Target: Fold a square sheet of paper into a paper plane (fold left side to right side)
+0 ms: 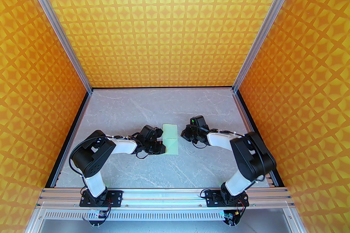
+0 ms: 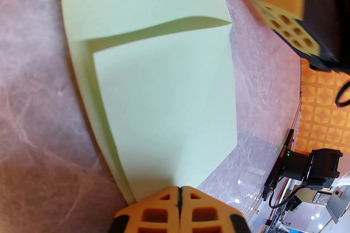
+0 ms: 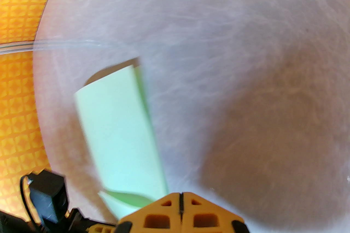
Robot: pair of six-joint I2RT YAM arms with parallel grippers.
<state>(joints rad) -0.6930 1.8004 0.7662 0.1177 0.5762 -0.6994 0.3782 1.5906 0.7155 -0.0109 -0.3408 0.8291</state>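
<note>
Sheet of paper point(image 1: 170, 139) lies on the grey marbled table point(image 1: 153, 169), about mid-table, between the two arms. It is folded into a narrow strip running near to far. One crease crosses its middle, and a fainter diagonal line marks the near half.

Left wrist view: the upper layer does not lie flat, and its far edge curls up along the cross crease.

Left gripper point(image 2: 179, 195): jaws closed, orange fingers pressed together with no gap. The tips sit right at the strip's left edge, at its near half. Cannot tell whether a layer is pinched or the tips merely rest on it.

Right gripper point(image 3: 180, 200): jaws closed on nothing, just beside the strip's right edge and not touching it. One of its orange fingers point(image 2: 284, 16) shows beyond the paper in the left wrist view.
</note>
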